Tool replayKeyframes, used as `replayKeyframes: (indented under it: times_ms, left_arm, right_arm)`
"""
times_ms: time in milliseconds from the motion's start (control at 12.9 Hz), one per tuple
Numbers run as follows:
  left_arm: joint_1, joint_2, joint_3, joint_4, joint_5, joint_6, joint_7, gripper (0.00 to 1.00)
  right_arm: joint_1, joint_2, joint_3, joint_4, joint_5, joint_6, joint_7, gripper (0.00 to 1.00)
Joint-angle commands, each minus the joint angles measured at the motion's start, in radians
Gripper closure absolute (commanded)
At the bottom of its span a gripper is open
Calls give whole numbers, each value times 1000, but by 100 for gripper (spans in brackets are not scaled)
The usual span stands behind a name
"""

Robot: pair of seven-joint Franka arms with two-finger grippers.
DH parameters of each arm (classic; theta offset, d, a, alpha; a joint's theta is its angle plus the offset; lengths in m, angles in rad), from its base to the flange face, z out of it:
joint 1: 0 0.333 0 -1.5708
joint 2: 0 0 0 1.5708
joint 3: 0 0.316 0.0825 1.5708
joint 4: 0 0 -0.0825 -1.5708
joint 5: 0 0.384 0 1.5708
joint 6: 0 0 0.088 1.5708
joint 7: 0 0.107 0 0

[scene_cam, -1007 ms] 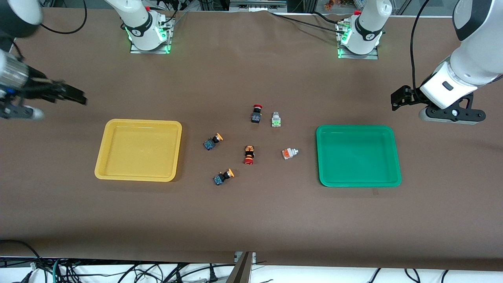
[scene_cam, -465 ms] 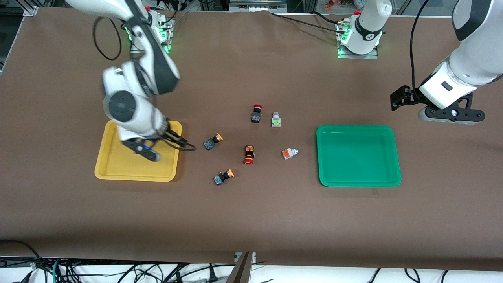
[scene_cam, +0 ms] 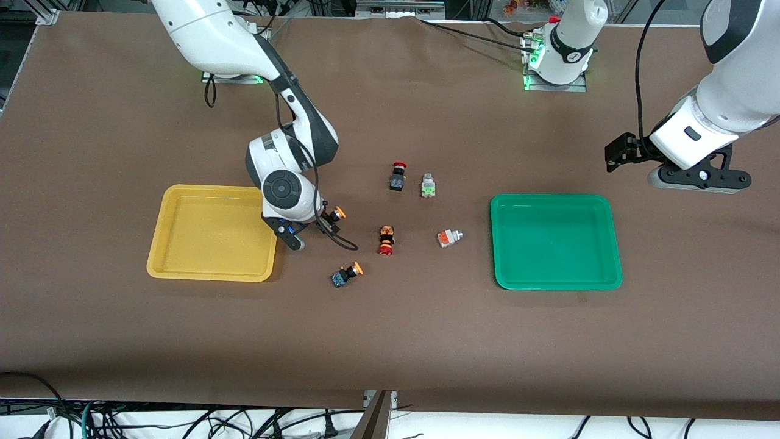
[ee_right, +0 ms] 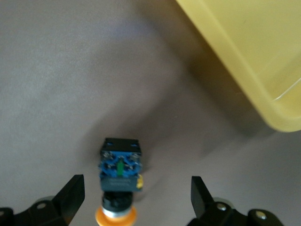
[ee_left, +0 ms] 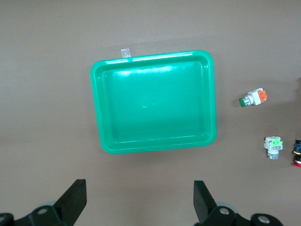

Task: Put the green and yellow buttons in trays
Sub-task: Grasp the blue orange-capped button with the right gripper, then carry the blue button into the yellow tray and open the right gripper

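Having apparently shifted over yellow-capped button (ee_right: 119, 178)

Brown-covered bench (scene_cam: 390, 341) filling the scene, tangled black cables (scene_cam: 183, 421) along its near edge, even overhead light

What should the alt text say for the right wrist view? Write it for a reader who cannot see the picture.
The right gripper, fingers open, is over a yellow-capped button with a black-blue body, lying on the brown table. A corner of the yellow tray sits close beside it, apart from the button.
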Motion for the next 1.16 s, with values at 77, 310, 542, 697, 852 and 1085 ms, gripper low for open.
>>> replayKeyframes:
  times_ms: [77, 310, 542, 697, 852, 1085]
  left_arm:
    - [-1, 7, -2, 24, -22, -17, -7, 0]
    - [-3, 7, -4, 22, -22, -17, -7, 0]
    - [-3, 11, -4, 24, -22, -17, -7, 0]
    - [-4, 11, -4, 24, -22, -17, -7, 0]
    - [-4, 11, -4, 22, -22, -17, -4, 0]
    - [-30, 81, -42, 22, -14, -18, 6, 0]
  right_arm:
    - [19, 29, -13, 20, 12, 31, 59, 0]
    - [24, 36, -14, 20, 3, 52, 66, 68]
    - [56, 44, -28, 22, -96, 54, 71, 100]
    - [53, 39, -34, 35, -109, 46, 96, 100]
    - [53, 20, -78, 83, -112, -45, 74, 100]
    - [4, 18, -126, 267, -97, -327, -82, 100]
